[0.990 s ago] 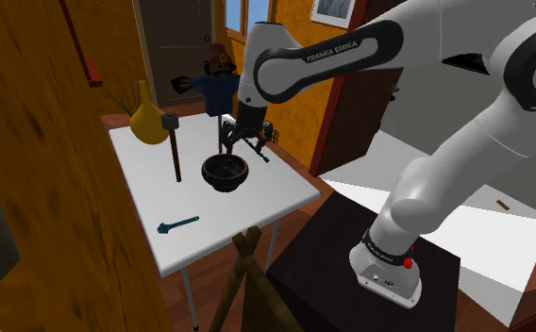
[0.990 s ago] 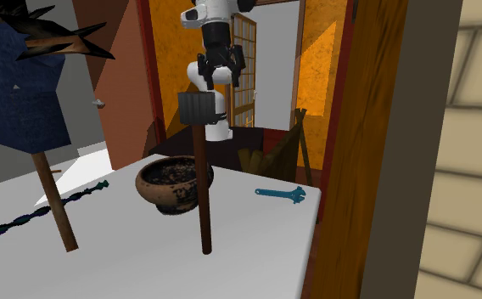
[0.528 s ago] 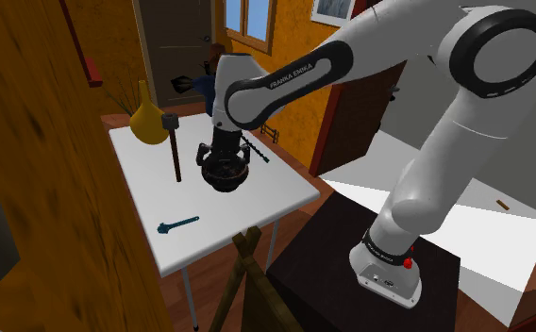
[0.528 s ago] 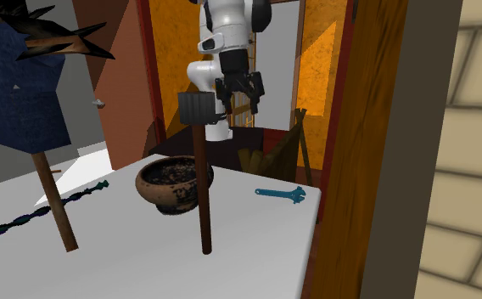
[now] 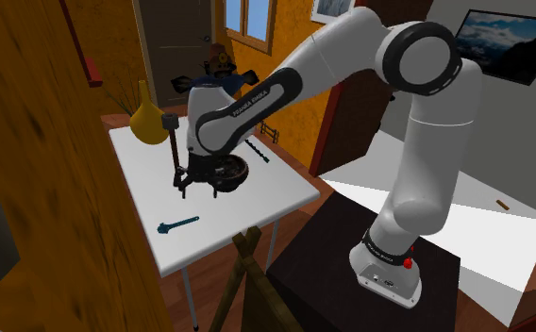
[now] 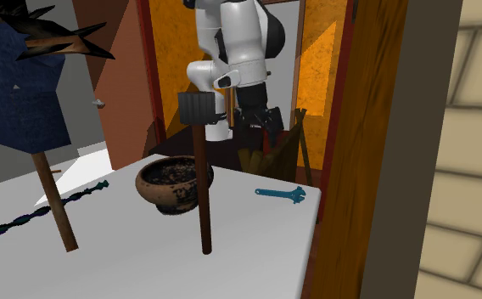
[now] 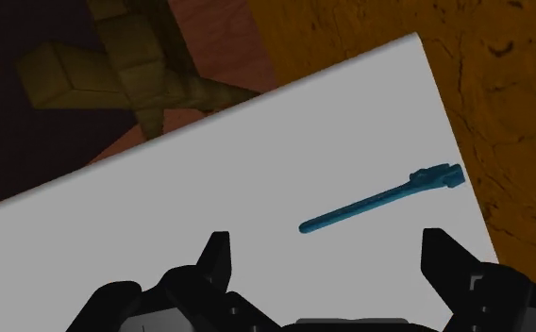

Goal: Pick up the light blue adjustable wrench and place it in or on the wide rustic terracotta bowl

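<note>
The slim teal-blue wrench point(image 5: 177, 224) lies flat on the white table point(image 5: 266, 193), near its front edge; it also shows as wrench point(image 6: 282, 194) and wrench point(image 7: 379, 201). The dark brownish bowl point(image 5: 230, 174) stands mid-table, partly behind the arm, and is bowl point(image 6: 173, 185) in the second exterior view. My gripper point(image 5: 198, 188) hangs above the table between bowl and wrench, open and holding nothing. In the wrist view the gripper point(image 7: 327, 264) has its fingers point(image 7: 214, 259) wide apart, with the wrench a little ahead of them. The gripper point(image 6: 266, 129) hovers behind the table's edge.
A hammer point(image 5: 175, 146) stands upright beside the bowl. A yellow vase point(image 5: 148, 121) and a blue figure on a post point(image 5: 217, 87) stand at the back. A dark twisted rod point(image 5: 258, 152) lies behind the bowl. A wooden frame point(image 5: 247, 273) stands below the table's front edge.
The arm has swung from above the bowl down and to the shoulder view's left, bringing the open gripper lower and closer to the wrench. The wrench and bowl have not moved.
</note>
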Available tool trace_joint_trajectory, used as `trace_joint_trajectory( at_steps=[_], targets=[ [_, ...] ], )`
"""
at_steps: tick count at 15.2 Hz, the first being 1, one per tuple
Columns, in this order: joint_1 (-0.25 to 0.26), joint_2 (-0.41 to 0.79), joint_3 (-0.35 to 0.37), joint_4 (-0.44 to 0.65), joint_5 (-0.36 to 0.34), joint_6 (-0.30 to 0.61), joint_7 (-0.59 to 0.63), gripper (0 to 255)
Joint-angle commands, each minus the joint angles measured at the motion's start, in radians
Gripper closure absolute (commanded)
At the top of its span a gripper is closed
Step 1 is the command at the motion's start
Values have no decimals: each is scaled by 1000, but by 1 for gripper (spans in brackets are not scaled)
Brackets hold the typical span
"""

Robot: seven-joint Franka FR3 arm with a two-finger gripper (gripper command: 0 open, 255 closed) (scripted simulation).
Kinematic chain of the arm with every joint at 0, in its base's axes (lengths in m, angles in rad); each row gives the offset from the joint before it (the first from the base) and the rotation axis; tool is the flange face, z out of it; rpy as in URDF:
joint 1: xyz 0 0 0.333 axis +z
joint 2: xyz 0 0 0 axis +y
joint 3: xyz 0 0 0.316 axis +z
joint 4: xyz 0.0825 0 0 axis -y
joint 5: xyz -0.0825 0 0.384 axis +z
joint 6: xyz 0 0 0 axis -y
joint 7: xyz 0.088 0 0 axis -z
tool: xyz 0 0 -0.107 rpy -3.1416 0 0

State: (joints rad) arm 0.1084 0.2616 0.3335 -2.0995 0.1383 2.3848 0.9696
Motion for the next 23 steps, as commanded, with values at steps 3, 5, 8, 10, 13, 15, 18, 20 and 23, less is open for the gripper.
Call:
trace_joint_trajectory(
  at_steps=[3,5,8,10,13,15,18,20,23],
  targets=[
    [41,158,-11,116,-20,30,81,0],
    [63,237,-19,182,-26,37,116,0],
    [97,356,-31,293,-29,39,163,0],
    [101,370,-33,297,-30,48,165,0],
    [111,400,-37,303,-35,74,168,0],
    [117,421,-40,307,-38,91,170,0],
    [123,437,-42,311,-41,103,171,0],
    [123,437,-42,311,-41,103,171,0],
    [123,437,-42,311,-41,103,171,0]
  ],
)
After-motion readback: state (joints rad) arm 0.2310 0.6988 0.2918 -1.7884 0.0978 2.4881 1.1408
